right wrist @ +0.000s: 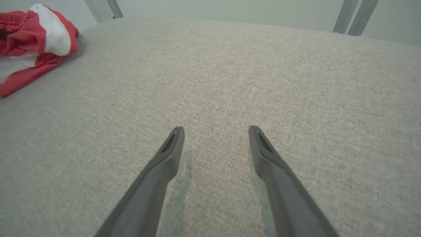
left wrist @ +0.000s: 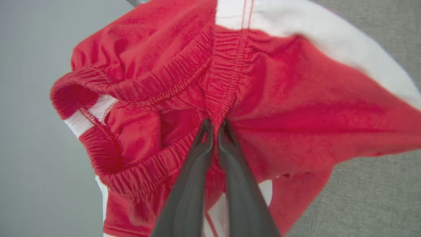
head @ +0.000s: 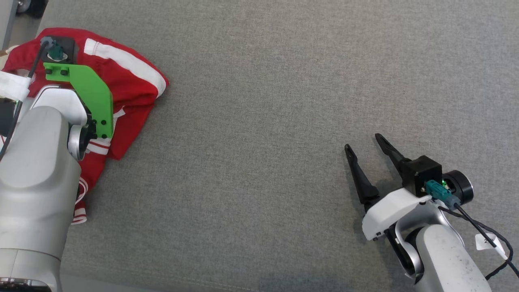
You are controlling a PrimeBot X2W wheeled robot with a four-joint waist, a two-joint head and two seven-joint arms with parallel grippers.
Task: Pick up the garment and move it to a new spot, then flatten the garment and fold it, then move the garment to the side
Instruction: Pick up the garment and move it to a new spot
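The garment [head: 130,83] is a crumpled pair of red shorts with white side stripes, lying at the far left of the grey cloth surface [head: 263,121]. In the left wrist view my left gripper [left wrist: 216,122] is shut on the garment [left wrist: 279,98], its two dark fingers pinching a fold of the elastic waistband. From the head camera those fingers are hidden under my left wrist and its green bracket [head: 90,94]. My right gripper [head: 363,141] stands open over bare cloth at the lower right, far from the garment [right wrist: 33,33]. Nothing is between its fingers [right wrist: 216,129].
The grey cloth surface stretches wide between the two arms. Its left edge [head: 10,24] runs close behind the garment. Grey metal frame legs [right wrist: 355,14] stand beyond the far edge. A cable with a white tag [head: 486,241] trails from my right wrist.
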